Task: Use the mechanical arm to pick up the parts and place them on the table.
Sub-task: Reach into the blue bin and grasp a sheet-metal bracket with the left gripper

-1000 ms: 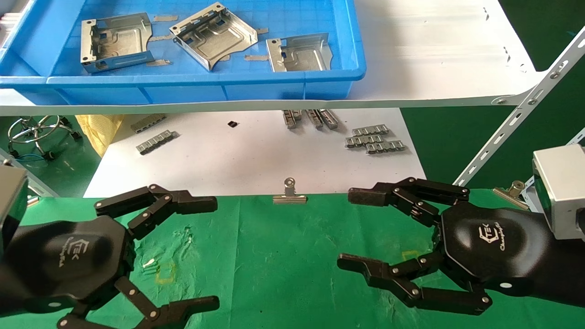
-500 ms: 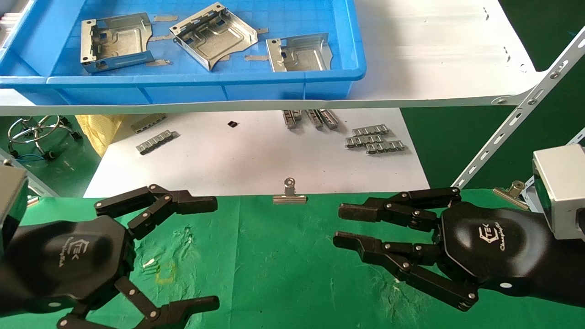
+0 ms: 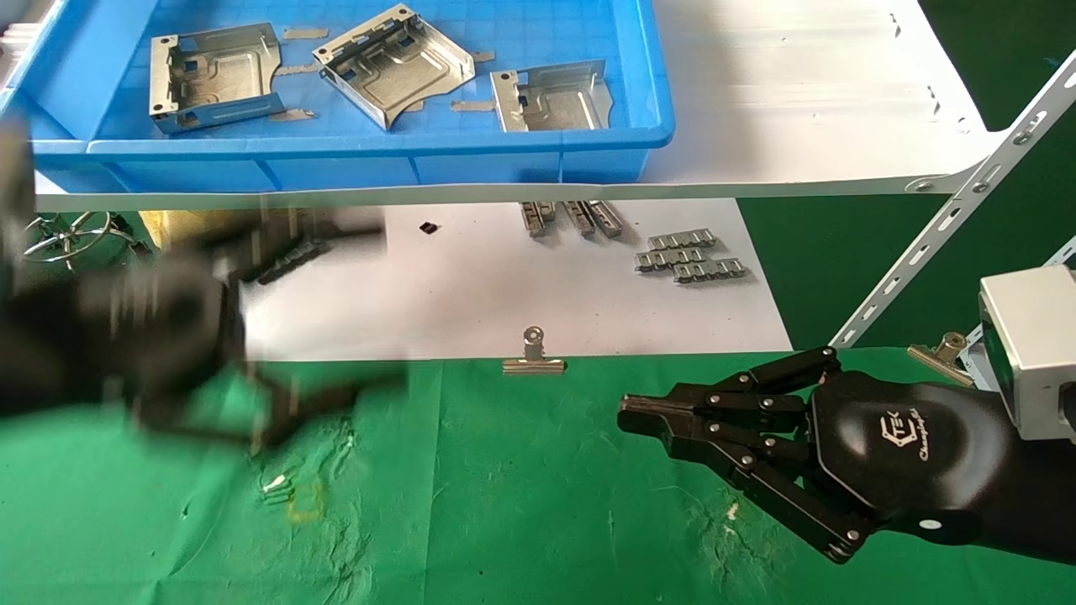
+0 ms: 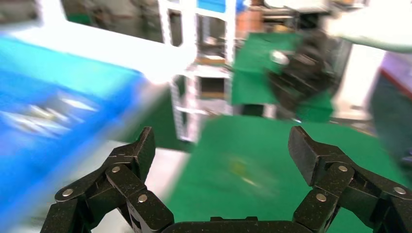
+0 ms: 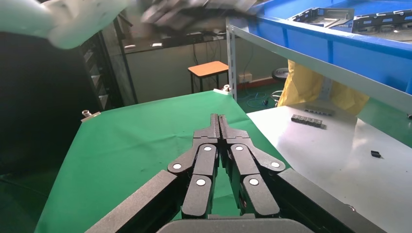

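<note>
Three shiny sheet-metal parts lie in the blue bin on the upper white shelf. My left gripper is a motion blur over the far left edge of the green cloth table, below the bin. In the left wrist view it is open and empty, with the bin blurred beside it. My right gripper is shut and empty, low over the cloth at the right. In the right wrist view its fingers press together.
A lower white board carries grey toothed strips. A silver binder clip sits at the cloth's far edge. A perforated shelf strut slants at the right. A yellow square outline marks the cloth.
My right gripper has closed from wide open to shut without moving off. My left gripper, still before, has swung up and away from me toward the bin.
</note>
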You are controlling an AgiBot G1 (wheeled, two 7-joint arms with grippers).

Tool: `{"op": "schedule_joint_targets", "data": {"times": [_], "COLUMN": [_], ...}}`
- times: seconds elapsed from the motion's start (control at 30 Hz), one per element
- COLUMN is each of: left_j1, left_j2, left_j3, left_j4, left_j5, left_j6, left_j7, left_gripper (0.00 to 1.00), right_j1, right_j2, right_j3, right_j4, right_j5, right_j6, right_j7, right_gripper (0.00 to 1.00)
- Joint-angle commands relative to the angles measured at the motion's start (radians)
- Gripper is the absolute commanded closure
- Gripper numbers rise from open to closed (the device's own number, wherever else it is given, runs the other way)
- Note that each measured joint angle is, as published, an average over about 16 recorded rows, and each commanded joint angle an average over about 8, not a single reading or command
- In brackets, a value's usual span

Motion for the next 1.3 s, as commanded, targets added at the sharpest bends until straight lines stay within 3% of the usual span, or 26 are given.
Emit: {"op": "schedule_joint_targets", "data": {"times": [0.03, 0.27, 0.5, 0.53, 0.77, 0.8, 1.3], "left_j1": [-0.084, -0.423, -0.608, -0.623, -0.670, -0.673, -0.700], "left_j2": [0.027, 0.222, 0.371, 0.386, 0.462, 0.468, 0.487], "left_j3": [0.014, 0.124, 0.207, 0.217, 0.261, 0.264, 0.270], "left_j4": [0.037, 0.435, 0.769, 0.801, 0.954, 0.967, 1.053], "left_j5": [0.038, 0.275, 0.436, 0.453, 0.533, 0.539, 0.547], "left_j6": [-0.019, -0.118, -0.253, -0.274, -0.406, -0.416, -0.397], "left_j7": [-0.023, 0.002, 0.021, 0.025, 0.065, 0.070, 0.123], "left_gripper": [0.00, 0.00, 0.00, 0.07, 0.94, 1.00, 1.00], "right_j1": [0.000, 0.000, 0.000, 0.000, 0.000, 0.000, 0.000], "right_j2": [0.000, 0.000, 0.000, 0.000, 0.000, 0.000, 0.000], "right_j3": [0.000, 0.000, 0.000, 0.000, 0.000, 0.000, 0.000], "right_j4": [0.000, 0.000, 0.000, 0.000, 0.000, 0.000, 0.000], "right_j5": [0.000, 0.000, 0.000, 0.000, 0.000, 0.000, 0.000], "right_j6": [0.000, 0.000, 0.000, 0.000, 0.000, 0.000, 0.000], "right_j7": [0.000, 0.000, 0.000, 0.000, 0.000, 0.000, 0.000], "right_gripper": [1.00, 1.00, 1.00, 1.00, 1.00, 1.00, 1.00]}}
